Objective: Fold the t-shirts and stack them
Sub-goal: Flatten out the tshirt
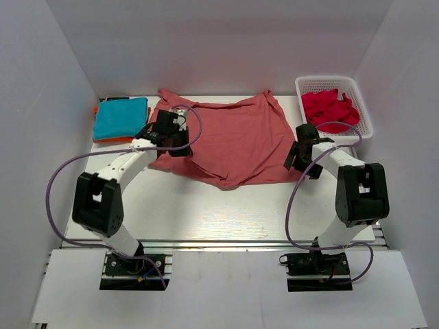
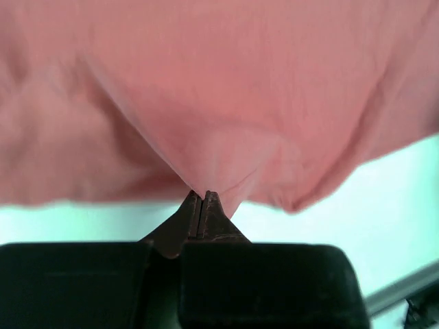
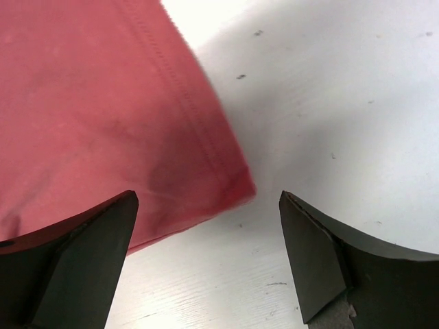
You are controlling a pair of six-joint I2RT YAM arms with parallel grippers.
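Observation:
A salmon-red t-shirt lies spread on the white table, partly folded and rumpled. My left gripper is shut on a pinch of its left part; in the left wrist view the cloth rises in a peak from the closed tips. My right gripper is open just above the table beside the shirt's right hem. In the right wrist view the hem corner lies between the spread fingers, untouched. A folded teal shirt lies at the back left on something orange.
A white basket at the back right holds crumpled red shirts. White walls enclose the table on three sides. Purple cables loop from both arms.

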